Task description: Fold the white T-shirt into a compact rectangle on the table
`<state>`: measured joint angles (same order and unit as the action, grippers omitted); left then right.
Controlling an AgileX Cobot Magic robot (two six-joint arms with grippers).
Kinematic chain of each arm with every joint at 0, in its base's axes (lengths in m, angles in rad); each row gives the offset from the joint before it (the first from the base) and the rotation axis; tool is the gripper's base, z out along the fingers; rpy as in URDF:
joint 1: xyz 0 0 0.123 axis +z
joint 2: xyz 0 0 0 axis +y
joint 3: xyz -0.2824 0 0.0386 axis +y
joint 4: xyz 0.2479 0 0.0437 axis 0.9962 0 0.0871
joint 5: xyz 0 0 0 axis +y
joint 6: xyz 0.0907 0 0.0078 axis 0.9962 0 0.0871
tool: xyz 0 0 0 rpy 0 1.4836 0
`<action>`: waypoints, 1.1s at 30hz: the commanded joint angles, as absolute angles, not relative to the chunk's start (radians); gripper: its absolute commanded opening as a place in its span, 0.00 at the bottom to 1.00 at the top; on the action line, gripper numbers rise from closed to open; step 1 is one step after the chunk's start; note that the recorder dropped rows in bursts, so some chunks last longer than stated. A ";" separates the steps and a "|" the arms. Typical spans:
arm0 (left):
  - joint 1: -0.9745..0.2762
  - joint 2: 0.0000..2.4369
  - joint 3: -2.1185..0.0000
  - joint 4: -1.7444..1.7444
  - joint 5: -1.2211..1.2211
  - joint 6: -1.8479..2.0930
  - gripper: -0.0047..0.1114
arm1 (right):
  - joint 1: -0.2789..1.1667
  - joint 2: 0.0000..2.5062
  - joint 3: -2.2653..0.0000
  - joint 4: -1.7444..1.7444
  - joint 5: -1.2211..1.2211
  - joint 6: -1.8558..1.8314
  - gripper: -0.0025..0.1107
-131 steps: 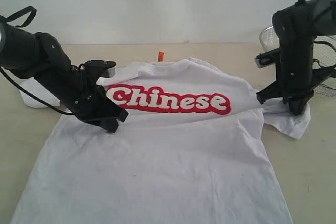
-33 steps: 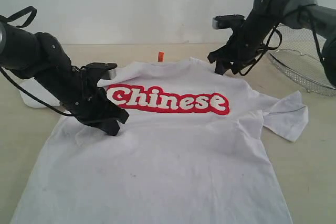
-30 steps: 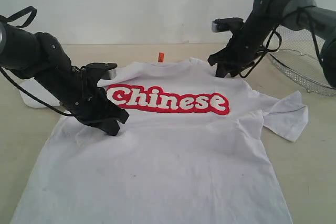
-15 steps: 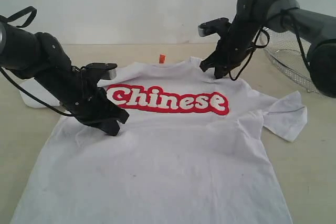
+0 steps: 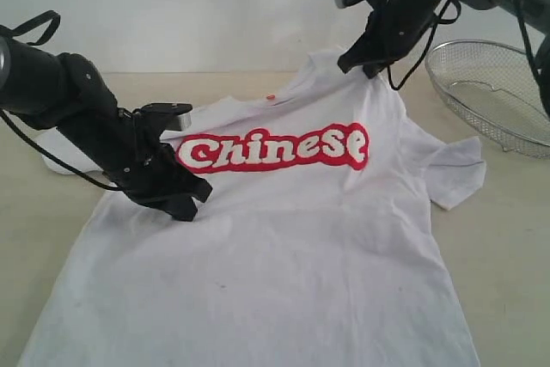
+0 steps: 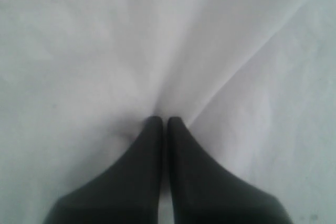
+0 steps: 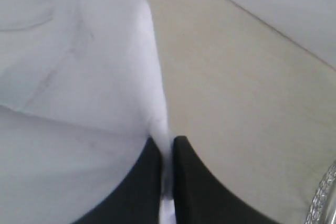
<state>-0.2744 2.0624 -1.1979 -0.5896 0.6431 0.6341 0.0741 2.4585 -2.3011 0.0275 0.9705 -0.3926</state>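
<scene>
**The right hand (image 5: 364,64) holds a shoulder of the white T-shirt (image 5: 284,238) aloft**

The right hand is clamped on that shoulder, cloth caught between its fingers, keeping the corner off the bench (image 5: 507,238) at the shirt's 1 o'clock. The left hand (image 5: 191,204) has its fingers together, apparently nipping fabric, at 9 o'clock beside the red lettering (image 5: 273,149). From the right hand the shirt stretches toward 7 o'clock, and its long axis runs 12 to 6. A fold across probably falls to the right hand. One shirt, two hands, and one wire-mesh basket (image 5: 490,92) at 3 o'clock.
</scene>
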 commanded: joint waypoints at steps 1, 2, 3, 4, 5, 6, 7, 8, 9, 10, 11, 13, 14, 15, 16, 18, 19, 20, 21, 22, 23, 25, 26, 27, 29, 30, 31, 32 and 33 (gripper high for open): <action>-0.277 2.070 -1.199 -0.587 0.649 0.633 0.08 | 0.088 2.442 -2.305 0.009 0.881 -0.411 0.02; -0.277 2.070 -1.199 -0.587 0.649 0.633 0.08 | 0.090 2.442 -2.305 0.009 0.852 -0.411 0.02; -0.277 2.070 -1.199 -0.587 0.651 0.633 0.08 | 0.098 2.442 -2.305 0.009 0.823 -0.411 0.02; -0.277 2.070 -1.199 -0.587 0.653 0.633 0.08 | 0.100 2.440 -2.305 0.009 0.804 -0.411 0.02; -0.277 2.070 -1.199 -0.587 0.653 0.633 0.08 | 0.105 2.440 -2.305 0.009 0.787 -0.411 0.02; -0.277 2.070 -1.199 -0.587 0.653 0.633 0.08 | 0.112 2.440 -2.305 0.009 0.778 -0.409 0.02; -0.277 2.070 -1.199 -0.587 0.653 0.633 0.08 | 0.115 2.440 -2.305 0.009 0.767 -0.402 0.02; -0.277 2.070 -1.199 -0.587 0.653 0.633 0.08 | 0.119 2.440 -2.305 0.009 0.761 -0.402 0.02; -0.277 2.070 -1.199 -0.587 0.653 0.633 0.08 | 0.121 2.440 -2.305 0.009 0.756 -0.402 0.02; -0.277 2.070 -1.199 -0.587 0.653 0.633 0.08 | 0.121 2.440 -2.305 0.009 0.754 -0.402 0.02; -0.277 2.070 -1.199 -0.587 0.653 0.633 0.08 | 0.121 2.440 -2.305 0.007 0.754 -0.402 0.02; -0.277 2.070 -1.199 -0.587 0.656 0.631 0.08 | 0.121 2.443 -2.305 -0.024 0.760 -0.402 0.02; -0.277 2.070 -1.199 -0.587 0.656 0.631 0.08 | 0.121 2.443 -2.305 -0.031 0.771 -0.402 0.02; -0.277 2.070 -1.199 -0.587 0.656 0.631 0.08 | 0.121 2.443 -2.305 -0.031 0.771 -0.402 0.02; -0.277 2.070 -1.199 -0.587 0.656 0.631 0.08 | 0.121 2.443 -2.305 -0.031 0.773 -0.402 0.02; -0.277 2.070 -1.199 -0.587 0.653 0.629 0.08 | 0.128 2.435 -2.305 -0.029 0.794 -0.402 0.02; -0.277 2.070 -1.199 -0.587 0.653 0.629 0.08 | 0.131 2.430 -2.305 -0.029 0.812 -0.402 0.02; -0.277 2.070 -1.199 -0.587 0.653 0.629 0.08 | 0.139 2.417 -2.305 -0.029 0.852 -0.402 0.02; -0.277 2.070 -1.199 -0.587 0.651 0.629 0.08 | 0.145 2.415 -2.305 -0.029 0.877 -0.402 0.02; -0.277 2.070 -1.199 -0.587 0.651 0.629 0.08 | 0.158 2.412 -2.305 -0.029 0.935 -0.406 0.02; -0.277 2.070 -1.199 -0.587 0.651 0.629 0.08 | 0.167 2.412 -2.305 -0.029 0.985 -0.406 0.02; -0.277 2.070 -1.199 -0.587 0.651 0.627 0.08 | 0.191 2.412 -2.305 -0.015 1.047 -0.406 0.02; -0.277 2.070 -1.199 -0.587 0.651 0.627 0.08 | 0.201 2.412 -2.305 0.000 1.063 -0.409 0.02; -0.277 2.070 -1.199 -0.587 0.651 0.627 0.08 | 0.224 2.412 -2.305 0.025 1.091 -0.423 0.02; -0.277 2.070 -1.199 -0.587 0.651 0.627 0.08 | 0.275 2.412 -2.303 0.074 1.106 -0.448 0.02; -0.277 2.070 -1.199 -0.587 0.651 0.627 0.08 | 0.290 2.412 -2.303 0.077 1.105 -0.450 0.02; -0.277 2.070 -1.199 -0.587 0.651 0.627 0.08 | 0.309 2.414 -2.303 0.077 1.105 -0.450 0.02; -0.277 2.070 -1.199 -0.587 0.651 0.627 0.08 | 0.326 2.414 -2.303 0.077 1.105 -0.450 0.02; -0.277 2.070 -1.199 -0.587 0.651 0.627 0.08 | 0.339 2.416 -2.303 0.077 1.106 -0.450 0.02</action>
<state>-0.2744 2.0624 -1.1979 -0.5913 0.6431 0.6341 0.2984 2.4260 -2.3011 0.0627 1.0980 -0.4384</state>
